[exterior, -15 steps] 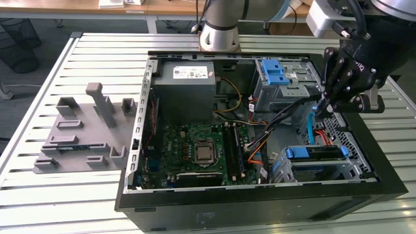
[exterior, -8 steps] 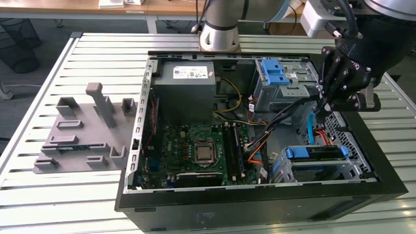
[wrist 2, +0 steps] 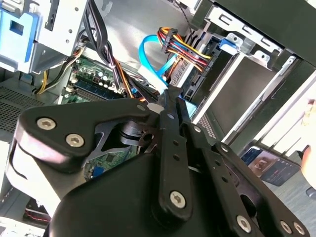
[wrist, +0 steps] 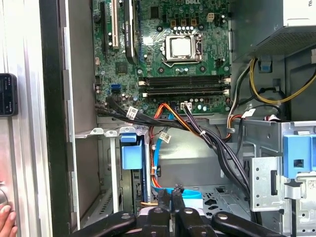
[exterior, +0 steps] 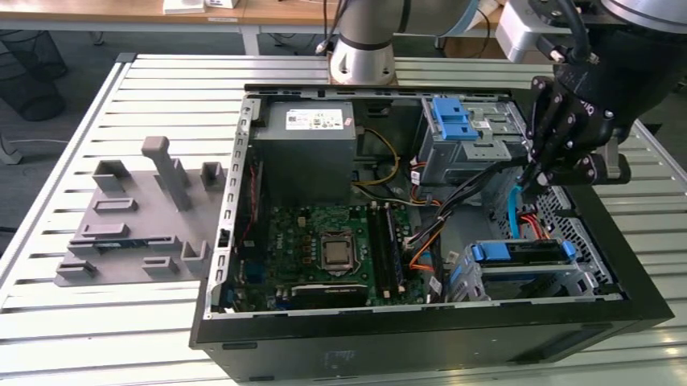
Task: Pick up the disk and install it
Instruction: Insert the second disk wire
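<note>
Claw (wrist: 170, 197) pressed together inside the computer case (exterior: 322, 342), hovering near the disk (exterior: 523, 251) seated in its bay.

I look down into the open computer case (wrist: 54, 123). The green motherboard (wrist: 163, 54) lies in the far part, with the square processor socket (wrist: 181, 47) and the dark memory slots (wrist: 185, 85) beside it. A bundle of black and orange cables (wrist: 197, 131) runs across from the board toward the metal drive cage (wrist: 269, 173), which carries a blue latch (wrist: 298, 160). My gripper (wrist: 170, 195) has its black fingertips pressed together over a light blue cable (wrist: 190, 193). A blue plastic piece (wrist: 132, 153) stands in the bay nearby. Someone's fingertips (wrist: 6, 219) show at the edge.
</note>
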`<action>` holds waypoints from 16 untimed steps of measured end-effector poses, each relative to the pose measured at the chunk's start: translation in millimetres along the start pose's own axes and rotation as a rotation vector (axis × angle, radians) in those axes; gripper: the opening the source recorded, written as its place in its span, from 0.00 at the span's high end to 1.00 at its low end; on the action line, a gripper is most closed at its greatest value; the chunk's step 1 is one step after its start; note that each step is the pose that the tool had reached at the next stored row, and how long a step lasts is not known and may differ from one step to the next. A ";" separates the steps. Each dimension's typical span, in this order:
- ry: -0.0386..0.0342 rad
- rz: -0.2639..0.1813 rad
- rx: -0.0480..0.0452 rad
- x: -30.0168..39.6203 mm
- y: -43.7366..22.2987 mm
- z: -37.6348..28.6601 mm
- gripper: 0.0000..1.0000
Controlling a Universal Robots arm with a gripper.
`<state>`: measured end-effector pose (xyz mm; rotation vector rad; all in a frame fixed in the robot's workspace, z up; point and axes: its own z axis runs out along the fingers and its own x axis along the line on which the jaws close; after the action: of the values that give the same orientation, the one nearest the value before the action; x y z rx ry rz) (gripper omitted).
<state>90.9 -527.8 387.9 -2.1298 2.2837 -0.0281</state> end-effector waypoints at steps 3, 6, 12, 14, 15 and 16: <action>0.0064 0.000 0.0066 -0.8 0.0 0.7 0.82; 0.0072 0.000 0.0117 -1.7 0.6 1.8 0.82; 0.0194 -0.001 0.0236 -2.1 3.0 5.2 0.82; 0.0229 -0.001 0.0277 -2.1 3.5 5.5 0.82; 0.0247 -0.001 0.0291 -2.1 3.5 5.5 0.82; 0.0260 -0.001 0.0302 -2.1 3.8 5.6 0.82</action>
<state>87.4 -525.4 382.2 -2.1285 2.2812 -0.0902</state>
